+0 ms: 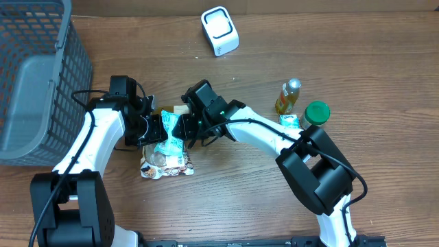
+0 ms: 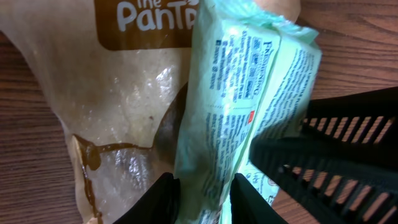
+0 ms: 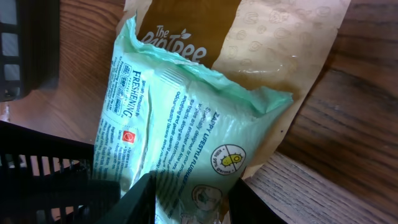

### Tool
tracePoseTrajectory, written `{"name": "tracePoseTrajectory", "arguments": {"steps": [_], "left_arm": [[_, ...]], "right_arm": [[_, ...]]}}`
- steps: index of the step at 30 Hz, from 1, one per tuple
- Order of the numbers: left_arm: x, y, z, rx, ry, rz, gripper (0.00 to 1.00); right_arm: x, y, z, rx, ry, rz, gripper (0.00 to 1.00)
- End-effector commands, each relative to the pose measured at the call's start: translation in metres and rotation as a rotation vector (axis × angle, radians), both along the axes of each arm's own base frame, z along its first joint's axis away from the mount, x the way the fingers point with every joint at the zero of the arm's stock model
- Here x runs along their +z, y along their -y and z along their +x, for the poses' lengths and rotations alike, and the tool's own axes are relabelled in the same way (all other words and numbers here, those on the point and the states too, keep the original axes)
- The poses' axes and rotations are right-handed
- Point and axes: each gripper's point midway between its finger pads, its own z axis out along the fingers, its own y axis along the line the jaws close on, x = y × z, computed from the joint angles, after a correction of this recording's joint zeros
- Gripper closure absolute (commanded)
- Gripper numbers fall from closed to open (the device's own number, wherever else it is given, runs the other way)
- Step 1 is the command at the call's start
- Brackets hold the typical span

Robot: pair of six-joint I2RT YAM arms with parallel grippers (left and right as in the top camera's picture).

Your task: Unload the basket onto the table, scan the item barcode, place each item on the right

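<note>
The item is a pale green pack of wipes (image 1: 171, 142), held a little above a brown-and-clear snack bag (image 1: 167, 163) left of the table's centre. My left gripper (image 1: 155, 129) is shut on the pack's left end. In the left wrist view its fingertips (image 2: 160, 200) pinch the pack (image 2: 242, 93). My right gripper (image 1: 182, 127) is part open around the pack's other end, and the right wrist view shows the pack (image 3: 180, 130) between its jaws (image 3: 196, 202). Small print shows on the pack, but no barcode. A white scanner (image 1: 219, 31) stands at the far side of the table.
A grey mesh basket (image 1: 34, 82) fills the far left corner. To the right stand a yellow bottle (image 1: 289, 96), a green-lidded can (image 1: 316, 113) and a small green packet (image 1: 290, 121). The snack bag (image 3: 273, 43) lies right under the pack.
</note>
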Motion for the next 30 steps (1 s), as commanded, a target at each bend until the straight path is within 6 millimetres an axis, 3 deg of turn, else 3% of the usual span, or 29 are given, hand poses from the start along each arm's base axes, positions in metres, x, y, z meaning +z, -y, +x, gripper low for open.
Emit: {"name": "tracePoseTrajectory", "arguments": {"steps": [1,8,15,17,18,21,25,30], "left_arm": [[-0.006,0.002,-0.004,-0.026,-0.011,0.001,0.73],[-0.006,0.002,-0.003,-0.026,-0.009,0.001,0.81],[-0.006,0.002,-0.003,-0.026,-0.008,0.001,0.75],[-0.006,0.002,-0.003,-0.026,-0.008,0.001,0.74],[-0.006,0.002,-0.003,-0.026,-0.008,0.001,0.73],[-0.005,0.004,-0.003,-0.024,-0.008,-0.007,0.64],[0.001,0.019,-0.003,-0.036,-0.005,-0.107,0.67],[0.007,0.024,0.000,-0.040,0.007,-0.138,0.59]], "right_arm": [[-0.005,-0.001,-0.003,-0.003,0.021,-0.026,0.66],[-0.005,-0.006,-0.006,0.005,0.036,-0.026,0.66],[-0.008,-0.005,-0.006,-0.001,0.045,-0.044,0.83],[-0.008,-0.005,-0.006,-0.001,0.045,-0.044,0.95],[-0.008,-0.005,-0.006,-0.001,0.044,-0.045,0.96],[-0.009,-0.004,-0.006,0.005,0.047,-0.048,0.96],[-0.005,-0.007,-0.004,0.007,0.061,-0.036,0.96],[0.017,0.001,0.004,0.000,0.095,-0.019,0.96]]}}
